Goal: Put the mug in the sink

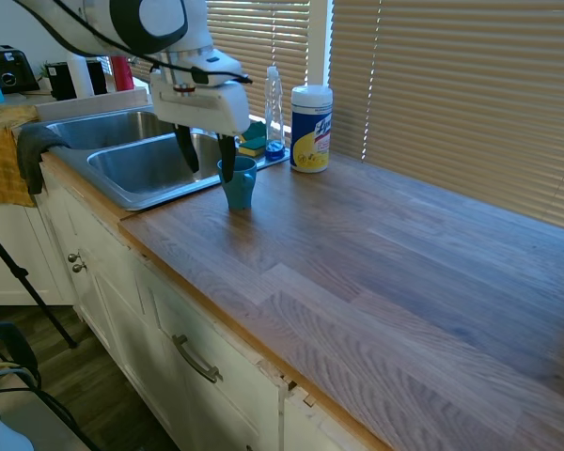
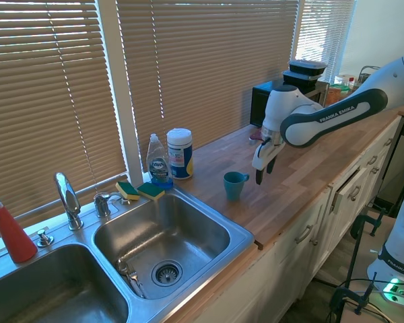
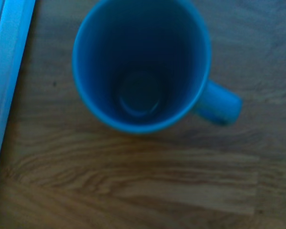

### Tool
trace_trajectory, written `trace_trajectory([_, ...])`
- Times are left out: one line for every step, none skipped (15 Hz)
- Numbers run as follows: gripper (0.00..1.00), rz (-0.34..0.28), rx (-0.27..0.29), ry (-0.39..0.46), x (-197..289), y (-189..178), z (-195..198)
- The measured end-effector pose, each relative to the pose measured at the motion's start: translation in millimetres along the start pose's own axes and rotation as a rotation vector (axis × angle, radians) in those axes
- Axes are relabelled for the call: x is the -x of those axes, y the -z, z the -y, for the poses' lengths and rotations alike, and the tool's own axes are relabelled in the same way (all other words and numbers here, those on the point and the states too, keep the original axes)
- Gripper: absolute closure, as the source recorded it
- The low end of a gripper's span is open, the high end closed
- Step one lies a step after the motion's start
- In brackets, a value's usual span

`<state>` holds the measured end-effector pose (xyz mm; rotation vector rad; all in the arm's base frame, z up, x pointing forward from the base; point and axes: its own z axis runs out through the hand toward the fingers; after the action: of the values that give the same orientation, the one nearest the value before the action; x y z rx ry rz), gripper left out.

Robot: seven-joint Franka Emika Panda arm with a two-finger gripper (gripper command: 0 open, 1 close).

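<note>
The gripper (image 1: 206,160) hangs with its fingers spread above and to one side of the empty mug (image 1: 239,182), which stands upright on the surface (image 1: 376,254) near the sink (image 2: 163,233), not yet lined up for a grasp.

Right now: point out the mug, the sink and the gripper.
mug (image 1: 239,185), first exterior view, on its outer wall.
sink (image 2: 237,229), second exterior view, on the near basin's steel rim.
gripper (image 2: 263,171), second exterior view, midway between the open fingertips.
</note>
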<state>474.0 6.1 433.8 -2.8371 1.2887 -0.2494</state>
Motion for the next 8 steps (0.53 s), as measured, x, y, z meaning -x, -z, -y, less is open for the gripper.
trace_trajectory([0.0,-0.016,0.0,0.002,-10,4,6])
trace_trajectory([0.0,-0.027,-0.001,0.007,-18,6,14])
trace_trajectory([0.0,-0.035,-0.006,0.012,-26,7,23])
trace_trajectory([0.0,-0.038,-0.01,0.018,-33,7,31])
trace_trajectory([0.0,-0.039,-0.014,0.025,-38,6,39])
trace_trajectory([0.0,-0.039,-0.014,0.031,-43,4,45])
trace_trajectory([0.0,-0.036,-0.01,0.035,-48,-2,50])
trace_trajectory([0.0,-0.03,-0.001,0.038,-51,-10,54])
